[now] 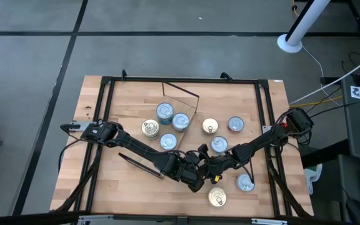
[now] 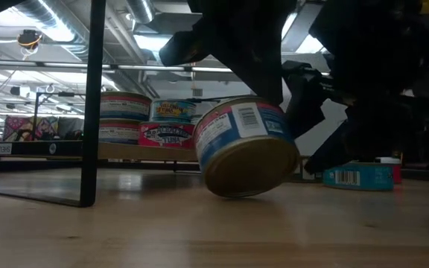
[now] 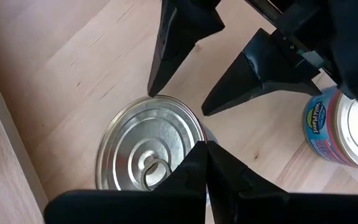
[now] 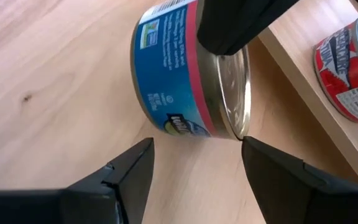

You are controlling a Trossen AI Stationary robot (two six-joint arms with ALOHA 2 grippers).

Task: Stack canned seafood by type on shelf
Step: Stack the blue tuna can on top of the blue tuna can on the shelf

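two grippers meet over one tilted tin (image 2: 244, 149). my left gripper (image 3: 207, 163) is pressed together, its tips on the tin's ringed silver lid by the pull tab. my right gripper (image 4: 194, 163) is spread, the tin's blue and red label just ahead of it and between its fingers. i judge i should square those fingers on the smooth round wall before closing. beyond, stacked tins (image 2: 125, 119) sit on the pale plywood shelf (image 4: 303, 68).

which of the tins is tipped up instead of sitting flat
The blue-and-red labelled tin between the two grippers, near the table's front middle. It leans on its bottom edge; the other tins stand flat.
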